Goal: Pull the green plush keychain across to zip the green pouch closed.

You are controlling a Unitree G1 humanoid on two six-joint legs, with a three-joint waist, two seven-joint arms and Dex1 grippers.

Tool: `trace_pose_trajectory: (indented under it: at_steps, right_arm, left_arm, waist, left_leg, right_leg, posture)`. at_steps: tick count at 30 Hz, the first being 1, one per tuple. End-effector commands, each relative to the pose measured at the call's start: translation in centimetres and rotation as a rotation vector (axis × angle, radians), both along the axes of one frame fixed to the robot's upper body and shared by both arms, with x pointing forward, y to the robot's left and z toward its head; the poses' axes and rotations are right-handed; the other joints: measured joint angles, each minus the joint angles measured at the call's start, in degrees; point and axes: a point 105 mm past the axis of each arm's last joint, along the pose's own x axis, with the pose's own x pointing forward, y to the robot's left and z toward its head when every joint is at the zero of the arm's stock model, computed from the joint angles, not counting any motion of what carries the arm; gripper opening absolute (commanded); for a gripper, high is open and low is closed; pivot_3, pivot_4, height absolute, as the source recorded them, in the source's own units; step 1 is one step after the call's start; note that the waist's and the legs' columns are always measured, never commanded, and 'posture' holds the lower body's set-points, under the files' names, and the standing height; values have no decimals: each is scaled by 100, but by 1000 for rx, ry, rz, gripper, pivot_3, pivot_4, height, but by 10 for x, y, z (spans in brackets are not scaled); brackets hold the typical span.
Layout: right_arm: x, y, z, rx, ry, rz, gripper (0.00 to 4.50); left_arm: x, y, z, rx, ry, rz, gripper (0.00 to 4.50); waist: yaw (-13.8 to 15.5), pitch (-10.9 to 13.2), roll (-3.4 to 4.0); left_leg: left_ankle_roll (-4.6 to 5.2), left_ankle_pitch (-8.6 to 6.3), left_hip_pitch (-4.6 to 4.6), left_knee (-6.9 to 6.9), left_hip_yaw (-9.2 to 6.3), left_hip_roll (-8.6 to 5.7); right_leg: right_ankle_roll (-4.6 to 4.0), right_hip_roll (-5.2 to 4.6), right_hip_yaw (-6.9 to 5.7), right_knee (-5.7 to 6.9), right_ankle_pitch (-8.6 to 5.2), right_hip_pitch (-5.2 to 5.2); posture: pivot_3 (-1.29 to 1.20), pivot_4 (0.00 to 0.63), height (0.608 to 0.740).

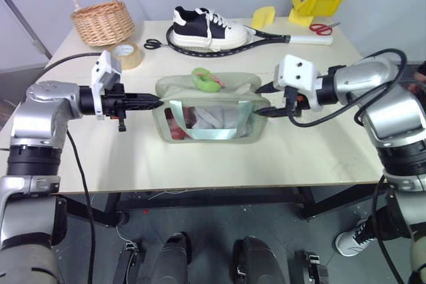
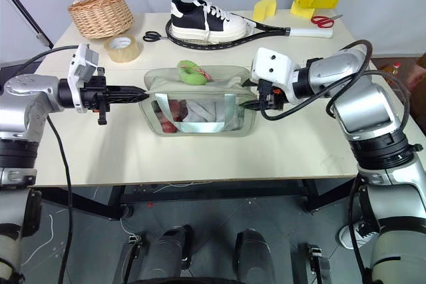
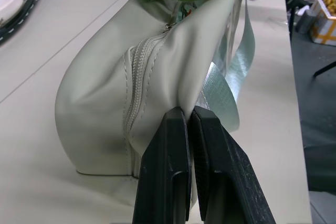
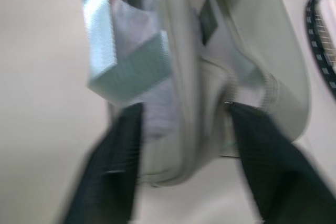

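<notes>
Pinching a fold of fabric at one end of the pale sage-green boxy fabric pouch (image 1: 208, 108), the left gripper (image 1: 157, 102) has its two black fingers (image 3: 168, 171) clenched together on the cloth just beside the zipper seam. At the opposite end, the right gripper (image 1: 263, 110) stands released, its fingers (image 4: 113, 166) spread to either side of the pouch's end, with the fabric between them. The pouch lies on the pale tabletop (image 1: 200, 164) between the two arms, its clear window crossed by green straps facing the robot. The small bright-green plush keychain (image 1: 206, 80) rests on top of the pouch, near the middle of the zipper line. Farther back on the tabletop are a roll of clear tape (image 1: 127, 55), a wicker basket (image 1: 102, 22), black-handled scissors (image 1: 154, 44), a black-and-white sneaker (image 1: 208, 28) lying on a racket (image 1: 279, 36), and a yellow bin (image 1: 319, 0).
</notes>
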Motion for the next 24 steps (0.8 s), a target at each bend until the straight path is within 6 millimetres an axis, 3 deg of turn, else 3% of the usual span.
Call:
trace_pose_trajectory:
  at_steps: [1,5,9,14,17,23,24]
  right_arm:
    - [-22,11,56,141,-110,105,4378]
    - [-7,41,76,220,-116,85,4378]
    - [14,74,67,214,-53,26,4378]
    - [19,97,47,130,-9,31,4378]
    - [26,96,37,89,-2,-3,3466]
    - [24,87,46,121,4,-12,289]
    - [24,85,47,123,3,-17,69]
  left_arm:
    - [1,-3,-3,18,7,-3,0]
    - [0,-5,-4,16,7,-8,0]
    - [0,-6,-4,13,6,-9,0]
    - [-2,-6,-3,9,3,-9,0]
    - [-3,-7,-2,6,2,-5,0]
    - [-4,-7,-3,5,3,3,0]
    - [-4,-7,-3,5,3,4,0]
  waist:
    - [-2,0,0]
    - [-18,-1,1]
    - [-8,-2,1]
    - [13,-2,2]
    - [2,-2,2]
    - [2,-2,2]
    - [3,-2,2]
  left_leg:
    - [0,0,0,0,0,0]
    - [0,0,8,0,0,4]
    - [0,0,19,-2,0,8]
    - [0,0,-2,7,1,7]
    - [0,0,-6,8,0,7]
    - [0,0,-4,9,0,7]
    - [0,0,-4,9,0,7]
  right_leg:
    - [0,0,0,0,0,0]
    - [-4,4,2,3,4,2]
    - [-8,9,4,3,6,10]
    - [-7,9,4,1,8,-1]
    - [-6,9,3,1,9,-5]
    - [-7,9,4,3,10,-4]
    - [-7,9,4,3,10,-3]
  posture:
    - [0,150,740]
    - [0,150,740]
    - [0,150,740]
    - [0,150,740]
    - [0,150,740]
    - [0,150,740]
    - [0,150,740]
